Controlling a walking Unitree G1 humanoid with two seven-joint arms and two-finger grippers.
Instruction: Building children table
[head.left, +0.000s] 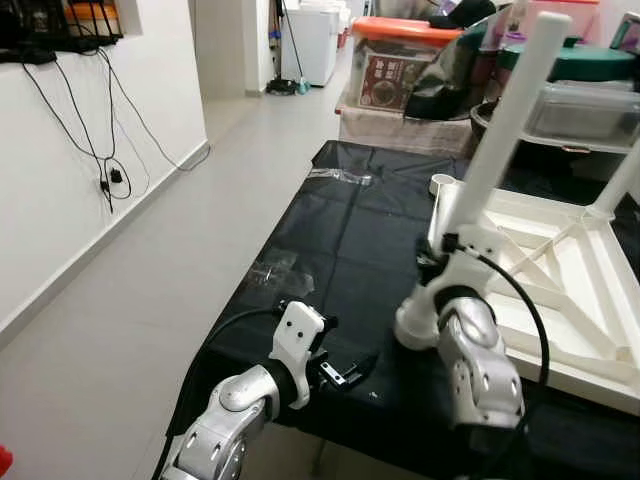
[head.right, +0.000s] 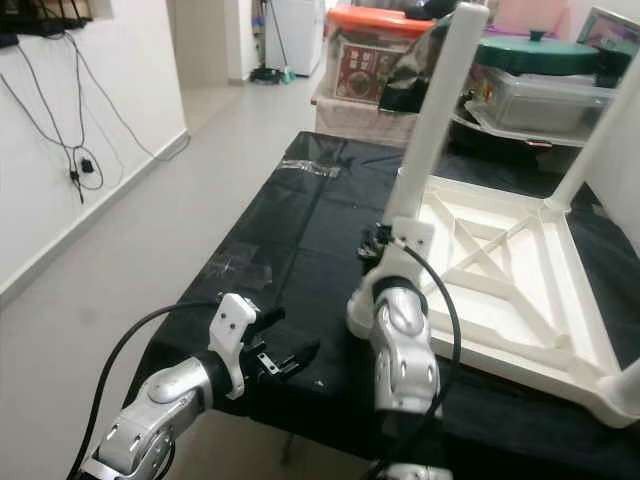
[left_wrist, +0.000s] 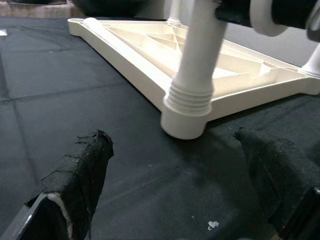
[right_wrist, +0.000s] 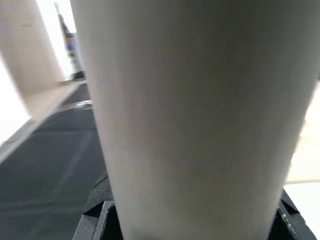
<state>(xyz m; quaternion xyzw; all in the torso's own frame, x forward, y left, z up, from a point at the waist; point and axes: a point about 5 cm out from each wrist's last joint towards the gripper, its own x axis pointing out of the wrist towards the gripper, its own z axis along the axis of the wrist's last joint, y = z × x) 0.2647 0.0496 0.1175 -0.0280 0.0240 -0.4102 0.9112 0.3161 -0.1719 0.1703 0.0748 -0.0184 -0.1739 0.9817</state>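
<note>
The white children's table top (head.left: 580, 290) lies upside down on the black-covered table (head.left: 350, 240). A white table leg (head.left: 505, 130) stands upright in its near left corner socket (left_wrist: 185, 120). My right gripper (head.left: 440, 250) is shut on the lower part of this leg (right_wrist: 190, 115), whose sides touch the black pads (right_wrist: 100, 200). A second leg (head.right: 600, 120) rises at the far right corner. My left gripper (head.left: 345, 372) hovers open just above the cloth near the table's front edge. Its fingers (left_wrist: 80, 170) point at the socket from a short distance away.
A clear storage box with an orange lid (head.left: 400, 60) and other containers (head.left: 585, 105) stand beyond the table. A crumpled plastic bag (head.left: 340, 176) lies on the far cloth. Cables (head.left: 110, 180) hang on the white wall at left, beside an open floor corridor (head.left: 150, 300).
</note>
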